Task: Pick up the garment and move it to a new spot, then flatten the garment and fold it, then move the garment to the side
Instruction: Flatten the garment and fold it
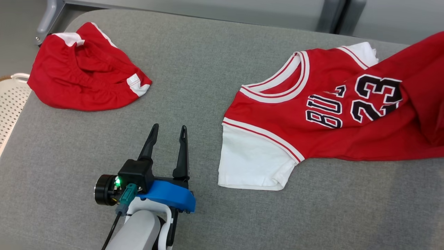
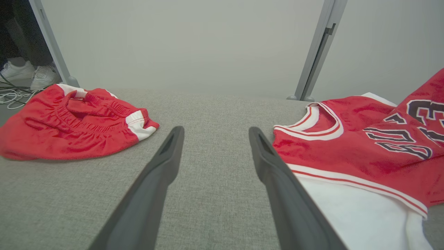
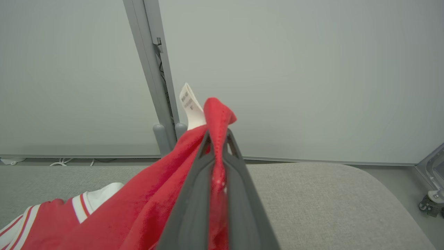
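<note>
Grey upholstered bench [image 1: 208, 62] stretches across in front of me, with pale grey partition panels behind it. On its right side lies the jersey [image 1: 312, 139], red with white trim, with a white sleeve toward the near edge and a black 23 on the chest. Its right-hand part lifts off the padding in a taut slope toward the edge of my head view.

My right tool [image 3: 218, 139] has its jaws pinched tight on a red fold of that jersey, raised above the bench. A white care label [image 3: 190, 107] pokes up beside the fingertips.

My left tool [image 1: 169, 127] sits low over bare padding just left of the white sleeve, jaws spread wide and gripping nothing.

At the far left a pair of red shorts [image 1: 83, 80] lies crumpled, well apart from the jersey.
</note>
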Robot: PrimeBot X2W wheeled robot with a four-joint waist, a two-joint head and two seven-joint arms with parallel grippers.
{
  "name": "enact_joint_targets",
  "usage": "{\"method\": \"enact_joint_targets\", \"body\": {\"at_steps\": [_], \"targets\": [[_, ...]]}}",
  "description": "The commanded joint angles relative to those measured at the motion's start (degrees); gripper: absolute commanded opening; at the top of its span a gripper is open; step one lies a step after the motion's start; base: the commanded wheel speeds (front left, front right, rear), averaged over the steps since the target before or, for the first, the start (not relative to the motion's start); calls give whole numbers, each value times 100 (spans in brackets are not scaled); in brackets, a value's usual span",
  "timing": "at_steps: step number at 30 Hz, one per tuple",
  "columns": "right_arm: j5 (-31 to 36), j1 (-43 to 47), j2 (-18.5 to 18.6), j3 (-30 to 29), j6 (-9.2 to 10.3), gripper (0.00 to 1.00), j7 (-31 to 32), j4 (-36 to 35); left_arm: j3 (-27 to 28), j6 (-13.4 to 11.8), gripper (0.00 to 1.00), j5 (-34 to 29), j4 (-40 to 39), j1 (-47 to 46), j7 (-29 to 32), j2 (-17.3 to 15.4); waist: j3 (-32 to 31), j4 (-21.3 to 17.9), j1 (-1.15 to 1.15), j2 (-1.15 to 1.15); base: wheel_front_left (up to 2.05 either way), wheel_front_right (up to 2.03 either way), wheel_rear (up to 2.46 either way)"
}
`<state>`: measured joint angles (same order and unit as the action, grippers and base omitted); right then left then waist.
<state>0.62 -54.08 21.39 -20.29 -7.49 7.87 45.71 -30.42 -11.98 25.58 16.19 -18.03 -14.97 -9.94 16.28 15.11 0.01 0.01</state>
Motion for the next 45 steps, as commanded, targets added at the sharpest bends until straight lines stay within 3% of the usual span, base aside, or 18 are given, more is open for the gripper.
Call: {"method": "enact_joint_targets", "body": {"at_steps": [1, 2, 3, 7, 10, 19, 26, 37, 45], "targets": [[147, -131, 6, -141, -1, 7, -150, 59, -1, 35, 100, -50, 3, -131, -22, 24, 53, 48, -1, -1, 0, 0, 0], [314, -155, -30, -267, -1, 38, -255, 165, -2, 36, 100, -56, 12, -149, -23, 34, 70, 60, -1, -1, 0, 0, 0], [451, -183, -84, -369, -1, 100, -407, 248, 1, 45, 100, -56, 17, -161, -24, 41, 86, 69, -1, -1, 0, 0, 0], [799, -383, -246, -709, -1, 100, -858, 525, 48, 35, 100, -92, 43, -153, -26, 35, 125, 12, -1, -1, 0, 0, 0], [940, -466, -394, -612, -1, 100, -1090, 715, 107, 23, 100, -109, 51, -131, -28, 2, 99, -137, -1, -1, 0, 0, 0], [389, -373, -465, 433, -1, 100, -1491, 1165, 153, 17, 100, -139, 25, -10, -29, -80, -176, -740, -1, -1, 0, 0, 0], [-496, 334, -557, 1425, -1, 100, -1814, 880, 192, -22, 100, -81, 54, 102, -11, -160, -517, -1149, -1, -1, 0, 0, 0], [-1099, 1712, -240, 2698, -1, 100, -1425, 446, 162, -59, 100, -43, -68, 187, 65, -242, -622, -1287, -1, -1, 0, 0, 0], [-1038, 1775, -5, 2778, -1, 100, -1118, 828, 153, -92, 100, -39, -147, 98, 84, -286, -353, -1074, -1, -1, 0, 0, 0]]}}
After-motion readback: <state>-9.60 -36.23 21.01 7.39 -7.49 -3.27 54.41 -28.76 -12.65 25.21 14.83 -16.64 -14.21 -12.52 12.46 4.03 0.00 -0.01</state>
